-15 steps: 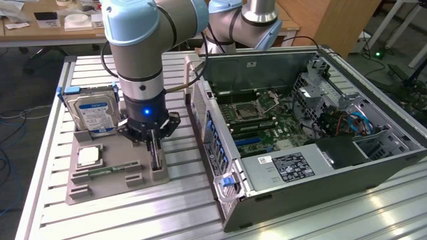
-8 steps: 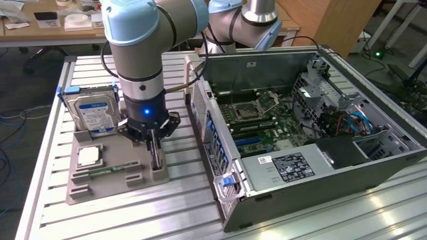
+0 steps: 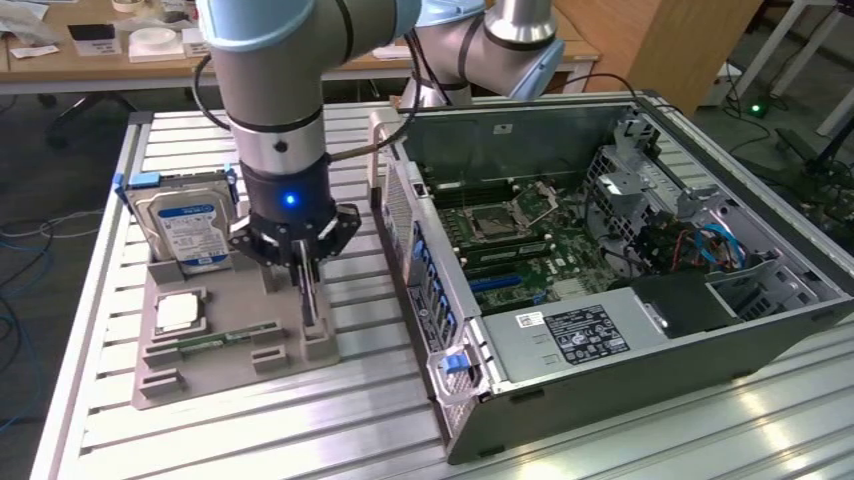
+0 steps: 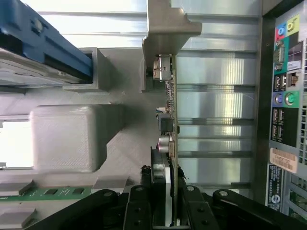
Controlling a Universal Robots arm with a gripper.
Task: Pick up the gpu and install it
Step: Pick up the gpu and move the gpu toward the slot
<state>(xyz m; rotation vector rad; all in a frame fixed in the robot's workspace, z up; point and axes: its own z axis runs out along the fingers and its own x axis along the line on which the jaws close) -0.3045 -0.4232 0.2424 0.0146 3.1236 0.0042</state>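
Observation:
The gpu [image 3: 308, 297] is held on edge just above a slot at the side of the grey holder tray [image 3: 220, 375] nearest the computer case, already lifted out of it. In the wrist view the gpu [image 4: 171, 103] shows edge-on: a thin green board with small parts on it, and its silver end bracket [image 4: 165, 26] at the far end. My gripper [image 3: 304, 272] reaches straight down over the card. Its black fingers [image 4: 143, 203] press on both faces, so the gripper [image 4: 165, 194] is shut on the gpu.
The tray also holds a silver hard drive [image 3: 194, 225] with a blue-white label, a processor chip [image 3: 180, 312] and a narrow green memory stick [image 3: 220, 340]. The open computer case [image 3: 747, 330] lies at the exterior view's right, motherboard [image 3: 521, 245] exposed. Its rear port panel [image 4: 285, 96] is close beside the card.

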